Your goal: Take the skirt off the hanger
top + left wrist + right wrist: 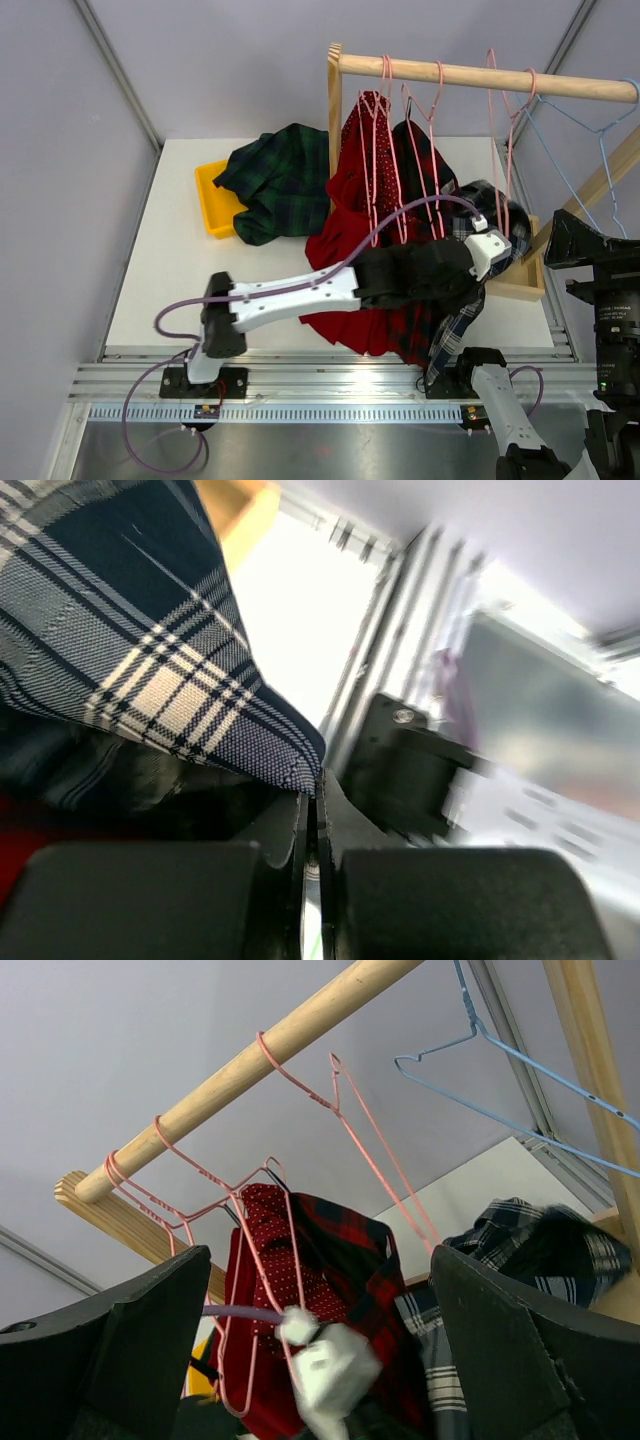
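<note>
The navy plaid skirt hangs bunched at the right end of the wooden rack; it also shows in the left wrist view and the right wrist view. My left gripper reaches across the red skirts and is shut on the skirt's hem corner. A pink wire hanger runs down towards it; I cannot tell whether the skirt is on it. My right gripper is open and empty, high at the right, pointing up at the rack.
Red dotted and red plaid skirts hang on pink hangers from the wooden rod. A blue hanger hangs bare at the right end. A green plaid garment lies over a yellow bin.
</note>
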